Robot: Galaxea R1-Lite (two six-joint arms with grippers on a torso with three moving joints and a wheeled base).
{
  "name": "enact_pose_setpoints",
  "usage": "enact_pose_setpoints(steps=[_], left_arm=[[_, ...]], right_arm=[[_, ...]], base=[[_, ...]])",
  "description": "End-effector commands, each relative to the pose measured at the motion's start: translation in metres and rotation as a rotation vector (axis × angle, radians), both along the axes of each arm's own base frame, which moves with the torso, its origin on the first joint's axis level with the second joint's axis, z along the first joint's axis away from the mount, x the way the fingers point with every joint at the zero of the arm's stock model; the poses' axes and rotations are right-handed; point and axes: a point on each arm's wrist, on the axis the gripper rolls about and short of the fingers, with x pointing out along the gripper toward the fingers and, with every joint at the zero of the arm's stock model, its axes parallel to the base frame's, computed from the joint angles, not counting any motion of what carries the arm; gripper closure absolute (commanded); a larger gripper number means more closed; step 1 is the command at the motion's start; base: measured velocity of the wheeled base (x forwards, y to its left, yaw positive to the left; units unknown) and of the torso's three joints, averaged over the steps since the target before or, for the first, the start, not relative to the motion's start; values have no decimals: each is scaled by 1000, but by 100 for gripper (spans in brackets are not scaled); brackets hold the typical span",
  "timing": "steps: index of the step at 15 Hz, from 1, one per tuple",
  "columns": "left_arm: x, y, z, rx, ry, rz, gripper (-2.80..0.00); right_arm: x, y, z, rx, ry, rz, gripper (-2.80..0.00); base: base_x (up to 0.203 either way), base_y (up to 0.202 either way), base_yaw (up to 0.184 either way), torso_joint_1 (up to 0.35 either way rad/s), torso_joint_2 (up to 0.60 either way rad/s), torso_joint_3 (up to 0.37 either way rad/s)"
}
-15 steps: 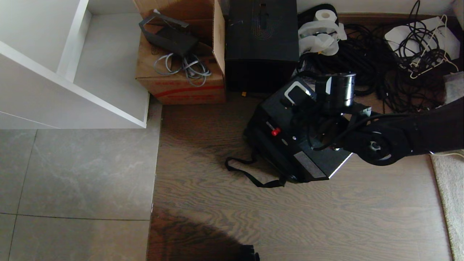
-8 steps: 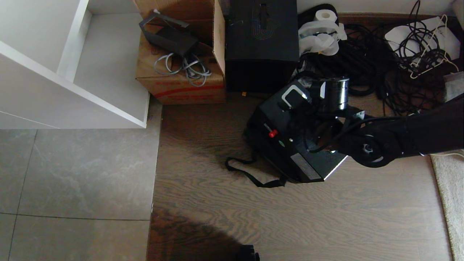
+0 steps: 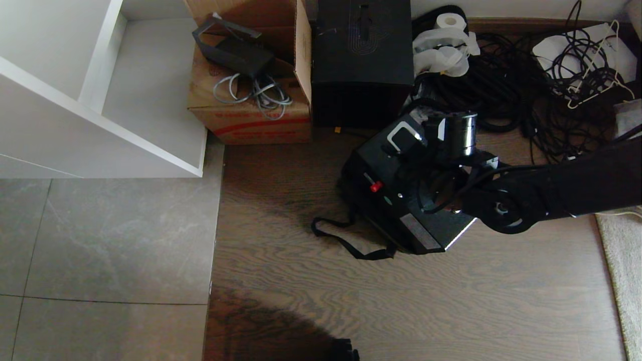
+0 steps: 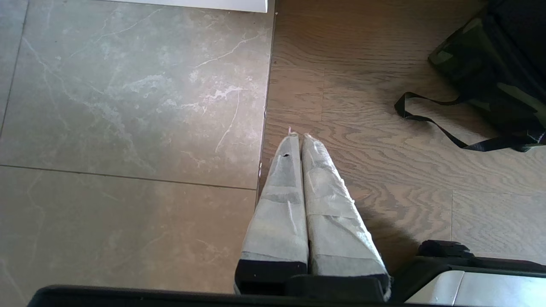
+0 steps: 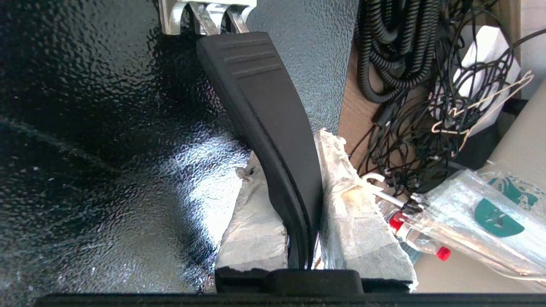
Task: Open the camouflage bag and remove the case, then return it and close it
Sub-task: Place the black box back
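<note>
The black case hangs tilted over the wooden floor, and my right gripper is shut on its bar handle. In the right wrist view my taped fingers press on either side of that handle, beside the case's pebbled lid. The camouflage bag lies under the case and is mostly hidden by it in the head view; its black strap trails on the floor. My left gripper hangs parked over the seam between tile and wood, shut and empty.
A tall black box and a brown carton stand behind the case. Tangled black cables and a paper roll lie at the back right. White shelving is at left, a rug edge at right.
My right arm and the held case have shifted a little to the left and sunk slightly toward the bag. The grip on the handle is unchanged; the left arm has not moved.
</note>
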Motion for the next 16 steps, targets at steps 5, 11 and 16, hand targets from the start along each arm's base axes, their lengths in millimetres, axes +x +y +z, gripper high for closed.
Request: enact_pose_setpoints(steps=[5, 11, 16], left_arm=[[1, 0, -3, -2, 8, 1, 0], [1, 0, -3, -2, 8, 1, 0], [1, 0, -3, -2, 8, 1, 0]], right_arm=[[7, -1, -10, -14, 20, -7, 0], [20, 4, -23, -23, 37, -12, 0], [35, 7, -19, -6, 8, -6, 0]], base=[[0, 0, 0, 0, 0, 0], [0, 0, 0, 0, 0, 0], [0, 0, 0, 0, 0, 0]])
